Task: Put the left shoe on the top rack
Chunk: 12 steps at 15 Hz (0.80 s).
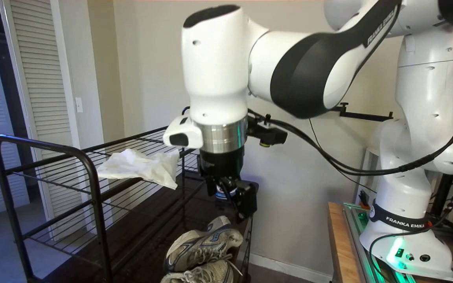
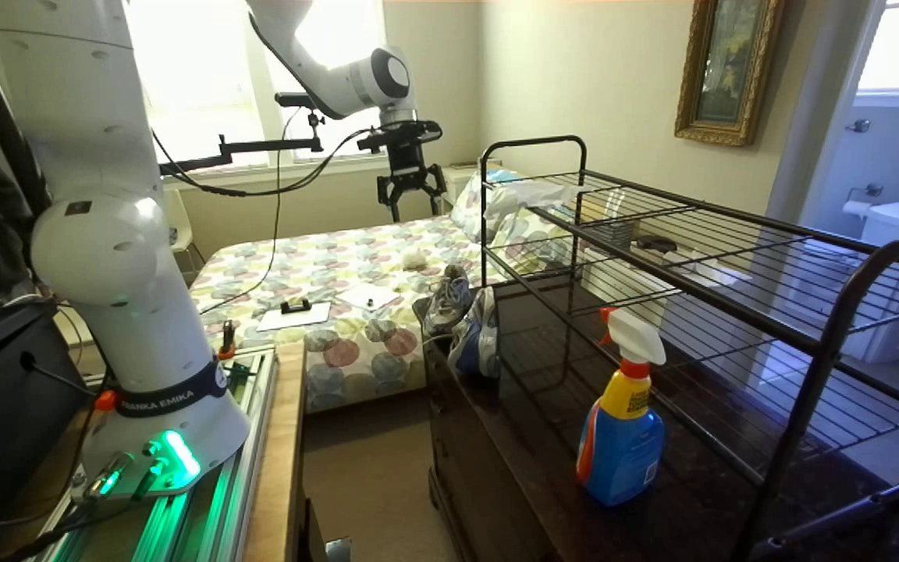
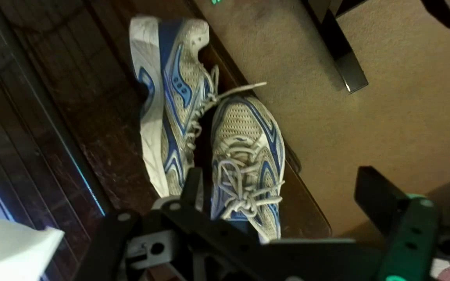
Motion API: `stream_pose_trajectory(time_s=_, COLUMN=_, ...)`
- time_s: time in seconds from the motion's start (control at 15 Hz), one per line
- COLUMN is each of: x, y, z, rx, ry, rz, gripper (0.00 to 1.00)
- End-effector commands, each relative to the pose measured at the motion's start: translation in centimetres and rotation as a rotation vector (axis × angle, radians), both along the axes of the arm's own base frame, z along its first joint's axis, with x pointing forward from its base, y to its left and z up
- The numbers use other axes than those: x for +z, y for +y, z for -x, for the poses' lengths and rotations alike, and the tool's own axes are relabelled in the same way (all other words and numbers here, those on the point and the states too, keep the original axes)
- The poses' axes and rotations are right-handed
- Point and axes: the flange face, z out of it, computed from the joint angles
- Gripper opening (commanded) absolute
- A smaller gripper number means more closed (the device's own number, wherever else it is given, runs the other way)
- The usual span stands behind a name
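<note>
Two near-identical worn grey, white and blue sneakers lie together at the dresser's end; I cannot tell which is the left shoe. The tilted sneaker (image 3: 170, 105) lies on its side with its pale sole toward the rack; it also shows in both exterior views (image 1: 199, 245) (image 2: 477, 336). The upright sneaker (image 3: 248, 148) has tied laces and sits by the edge (image 1: 205, 273) (image 2: 449, 300). My gripper (image 3: 281, 175) is open and empty above them, apart from both (image 1: 228, 204) (image 2: 417, 215). The wired top rack (image 2: 699, 234) stands beside them (image 1: 45, 162).
A crumpled white bag (image 1: 140, 165) lies on the near end of the top rack (image 2: 527, 195). A blue spray bottle (image 2: 621, 437) stands on the dark dresser top (image 2: 527, 414) under the rack. The rack's raised looped end (image 1: 92, 177) rises near the shoes. A bed (image 2: 340, 273) lies beyond.
</note>
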Motion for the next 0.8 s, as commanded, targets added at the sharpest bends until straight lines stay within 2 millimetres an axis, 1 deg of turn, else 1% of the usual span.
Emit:
stream_pose_trajectory(time_s=0.0, x=-4.7, y=3.6, z=-2.9, rx=0.185, ry=0.044, rz=-0.047, gripper=1.0)
stream_pose_trajectory(time_s=0.2, x=-7.7, y=4.9, z=-5.8, rx=0.322, ry=0.105, rz=-0.098, gripper=1.0)
stream_pose_trajectory(time_s=0.33, x=-9.3, y=5.4, z=-8.0, rx=0.42, ry=0.133, rz=-0.126, gripper=1.0)
stream_pose_trajectory(time_s=0.4, x=-9.7, y=5.8, z=-8.7, rx=0.467, ry=0.152, rz=-0.141, gripper=1.0)
stream_pose_trajectory(time_s=0.6, x=-11.4, y=7.3, z=-10.1, rx=0.597, ry=0.228, rz=-0.192, gripper=1.0)
stream_pose_trajectory(time_s=0.67, x=-11.8, y=8.2, z=-9.4, rx=0.606, ry=0.288, rz=-0.193, gripper=1.0)
stream_pose_trajectory(time_s=0.73, x=-12.2, y=8.6, z=-9.0, rx=0.61, ry=0.317, rz=-0.17, gripper=1.0)
